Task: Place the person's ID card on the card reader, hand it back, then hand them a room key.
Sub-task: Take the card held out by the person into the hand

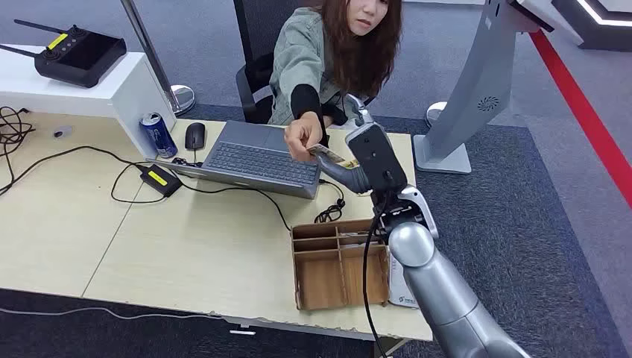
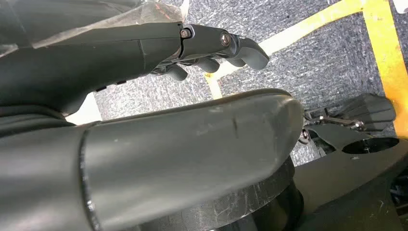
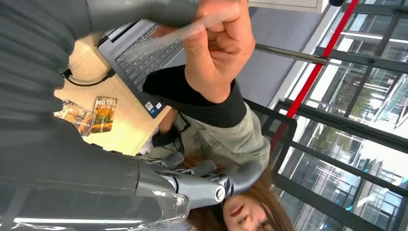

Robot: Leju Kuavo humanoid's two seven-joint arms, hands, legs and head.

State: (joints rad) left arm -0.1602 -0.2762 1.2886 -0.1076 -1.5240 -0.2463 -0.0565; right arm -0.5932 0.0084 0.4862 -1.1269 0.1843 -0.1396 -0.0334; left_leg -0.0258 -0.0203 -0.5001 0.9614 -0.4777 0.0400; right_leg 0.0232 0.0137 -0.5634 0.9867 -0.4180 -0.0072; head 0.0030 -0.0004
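The desk (image 1: 186, 246) carries a laptop (image 1: 257, 158), a wooden organizer (image 1: 339, 265) and two hotel key cards (image 3: 103, 114) lying flat beside the laptop. A person (image 1: 328, 52) sits behind it, reaching a hand (image 1: 302, 136) forward with the ID card (image 1: 326, 153) pinched in it. The right hand (image 1: 350, 168) is raised right at that card; the thumb seems to touch it, but I cannot tell whether the fingers have it. The left hand (image 2: 211, 45) hangs over the carpet with fingers loosely curled, holding nothing.
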